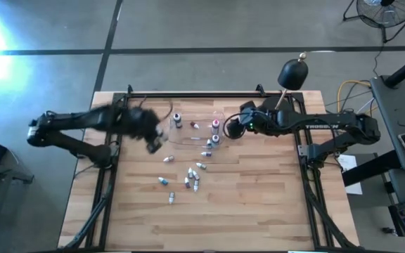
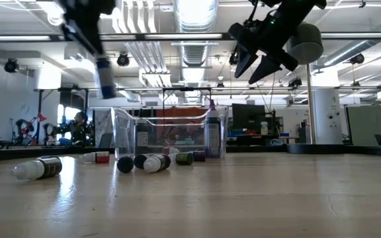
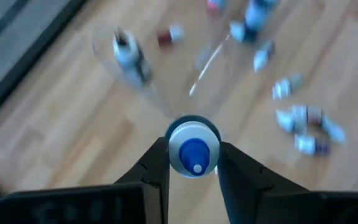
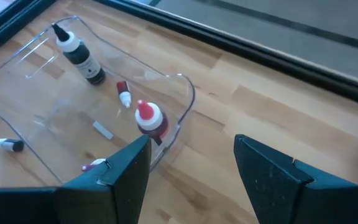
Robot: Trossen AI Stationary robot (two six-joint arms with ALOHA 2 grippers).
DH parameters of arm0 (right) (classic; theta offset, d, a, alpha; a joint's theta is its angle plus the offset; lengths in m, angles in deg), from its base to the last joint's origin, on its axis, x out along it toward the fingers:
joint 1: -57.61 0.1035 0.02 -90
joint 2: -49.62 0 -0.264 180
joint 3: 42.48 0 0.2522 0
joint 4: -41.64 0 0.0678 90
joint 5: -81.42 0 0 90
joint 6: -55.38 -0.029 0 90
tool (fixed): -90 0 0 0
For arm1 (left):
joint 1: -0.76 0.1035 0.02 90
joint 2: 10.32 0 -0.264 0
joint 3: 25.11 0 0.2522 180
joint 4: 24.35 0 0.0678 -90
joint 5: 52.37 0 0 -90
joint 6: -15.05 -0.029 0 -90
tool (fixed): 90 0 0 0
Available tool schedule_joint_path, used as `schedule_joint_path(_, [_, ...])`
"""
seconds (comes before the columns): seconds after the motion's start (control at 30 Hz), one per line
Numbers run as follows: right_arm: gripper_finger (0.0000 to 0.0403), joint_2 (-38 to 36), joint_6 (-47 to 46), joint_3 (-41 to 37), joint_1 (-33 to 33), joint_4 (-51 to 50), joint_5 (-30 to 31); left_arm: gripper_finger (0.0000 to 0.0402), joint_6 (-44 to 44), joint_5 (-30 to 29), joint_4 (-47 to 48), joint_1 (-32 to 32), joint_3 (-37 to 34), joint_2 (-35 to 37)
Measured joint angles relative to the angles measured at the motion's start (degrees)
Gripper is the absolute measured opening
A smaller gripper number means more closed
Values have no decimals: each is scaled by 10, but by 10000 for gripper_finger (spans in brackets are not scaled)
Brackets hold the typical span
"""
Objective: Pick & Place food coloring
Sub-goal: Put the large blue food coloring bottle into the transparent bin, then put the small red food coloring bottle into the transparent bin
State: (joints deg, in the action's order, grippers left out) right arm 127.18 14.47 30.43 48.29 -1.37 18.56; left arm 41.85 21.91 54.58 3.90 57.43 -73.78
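Several food coloring bottles (image 1: 188, 179) lie on their sides on the wooden table, in front of a clear tray (image 1: 188, 133). A dark bottle (image 4: 79, 56) and a red-capped one (image 4: 151, 121) stand upright in the tray, and a small one (image 4: 123, 94) lies in it. My left gripper (image 1: 155, 143) is raised by the tray's left end, shut on a bottle with a white cap and blue tip (image 3: 193, 151). My right gripper (image 4: 191, 165) hangs open above the tray's right end, holding nothing. My left gripper pinches the bottle between its two fingers (image 3: 157, 163), on opposite sides just under the white cap (image 3: 174, 149). The fingers slant down from above, with the cap end pointing back toward the wrist. The bottle (image 2: 103, 78) hangs below the fingers, lifted clear of the table.
More small bottles (image 1: 208, 146) lie by the tray's near right corner. A black rounded object on a stalk (image 1: 292, 72) stands at the table's far right. Dark rails (image 1: 188, 93) run along the far edge. The table's near end (image 1: 245, 211) is bare wood.
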Motion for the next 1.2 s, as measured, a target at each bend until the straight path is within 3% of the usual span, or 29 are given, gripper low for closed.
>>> schedule_joint_path(0.17, [224, -9, 13, -1, -12, -8, -2, 72, -108, 20, -28, 84, 54, -71])
schedule_joint_path(0.3, [224, -11, 40, -1, -16, -6, -4, 72, -159, 30, -52, 88, 73, -126])
schedule_joint_path(0.47, [224, -10, 45, -1, -29, -5, -18, 72, -168, 66, -57, 82, 47, -183])
schedule_joint_path(0.7, [224, -10, 26, -1, -42, -3, -18, 83, -187, 47, -155, 84, -52, -179])
schedule_joint_path(0.9, [224, -9, 21, -5, -43, -5, -18, 115, -145, 64, -218, 82, -124, -148])
schedule_joint_path(1.03, [224, -9, 21, -6, -43, -5, -18, 125, -121, 66, -207, 81, -128, -131])
schedule_joint_path(1.2, [224, -9, 24, -8, -44, -5, -18, 127, -116, 45, -183, 79, -86, -105])
